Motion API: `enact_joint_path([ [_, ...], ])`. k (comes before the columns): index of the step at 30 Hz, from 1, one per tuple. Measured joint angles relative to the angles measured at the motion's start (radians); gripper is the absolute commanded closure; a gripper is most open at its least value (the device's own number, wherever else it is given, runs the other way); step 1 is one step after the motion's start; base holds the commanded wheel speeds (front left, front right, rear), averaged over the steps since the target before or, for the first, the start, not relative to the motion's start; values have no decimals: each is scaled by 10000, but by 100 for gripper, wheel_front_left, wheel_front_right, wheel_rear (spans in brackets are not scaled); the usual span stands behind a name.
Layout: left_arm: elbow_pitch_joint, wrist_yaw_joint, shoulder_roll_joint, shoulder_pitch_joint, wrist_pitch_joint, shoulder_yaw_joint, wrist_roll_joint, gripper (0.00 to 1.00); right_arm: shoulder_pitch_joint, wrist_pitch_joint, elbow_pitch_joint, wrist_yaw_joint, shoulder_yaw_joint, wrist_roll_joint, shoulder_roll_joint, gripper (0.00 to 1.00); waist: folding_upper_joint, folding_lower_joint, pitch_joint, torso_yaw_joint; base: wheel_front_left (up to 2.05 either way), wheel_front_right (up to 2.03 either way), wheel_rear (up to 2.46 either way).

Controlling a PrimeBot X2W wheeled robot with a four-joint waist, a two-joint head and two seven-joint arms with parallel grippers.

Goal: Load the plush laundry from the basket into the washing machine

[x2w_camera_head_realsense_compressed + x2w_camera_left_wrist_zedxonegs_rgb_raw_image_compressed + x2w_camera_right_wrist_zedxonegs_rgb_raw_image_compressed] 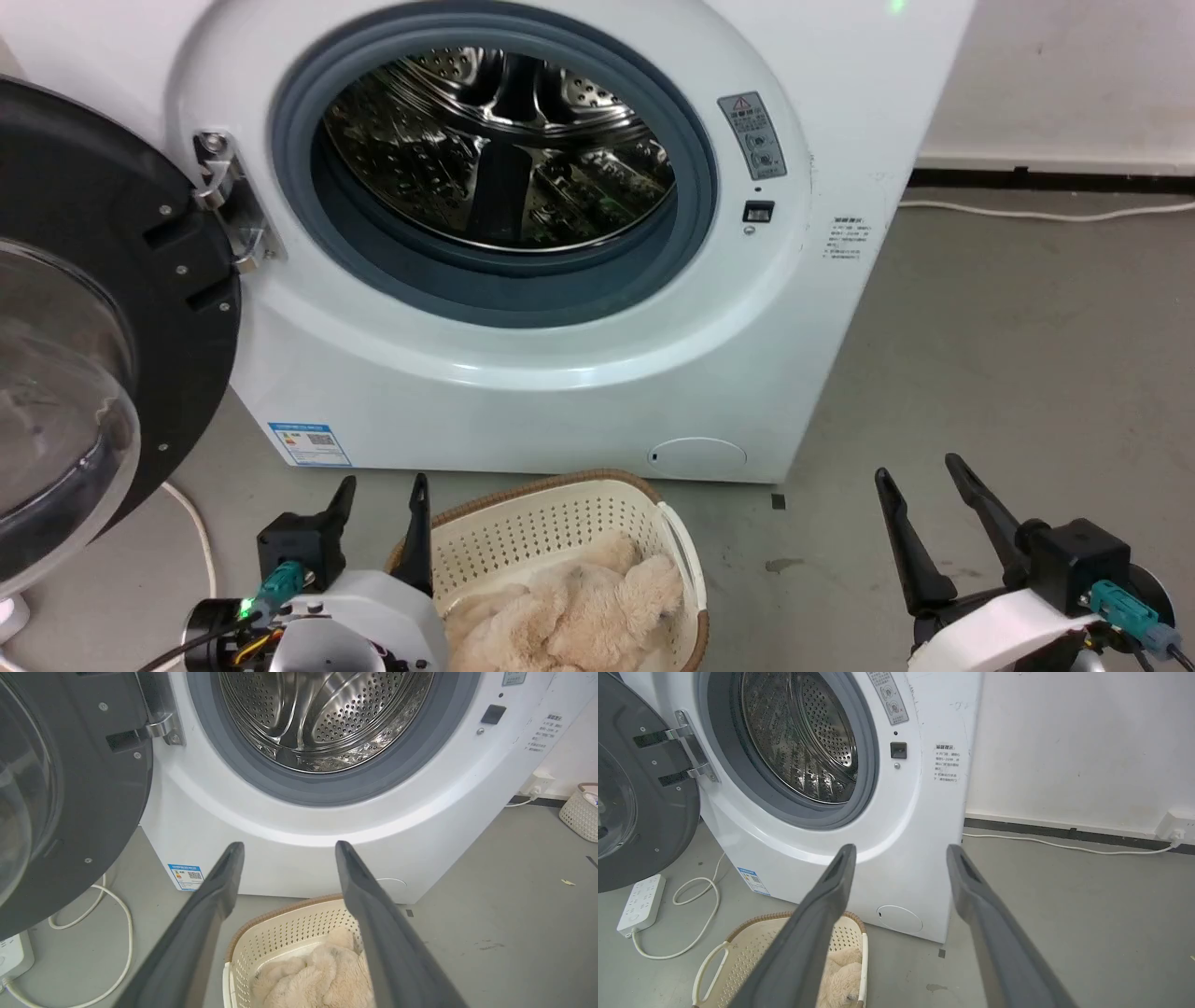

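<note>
The plush toy [583, 607] is seen curled in the perforated basket [560, 537], which is set on the floor [1008, 373] just in front of the washing machine [523, 401] (door [112, 280] swung wide, drum [495, 140] apparently empty, though reflections cloud it). The left gripper [384, 485] is held just beside the basket, toward the machine's door side, jaws released and empty. The right gripper [917, 469] is held well apart from it, off the machine's opposite corner, jaws likewise spread. The toy is judged light, soft and compressible, with slippery long pile, so a deep pinch across the thick body is advised rather than at a limb.
</note>
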Motion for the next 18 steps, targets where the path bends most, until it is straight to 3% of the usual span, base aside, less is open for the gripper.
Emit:
enact_joint_path([
  [18, 2102, -130, 303, -1028, 685, -579, -546, 0, -38, -368, -15, -2, -8, 543, 0, 0, 0, 0, 1078, -387, 0, 0, 0],
])
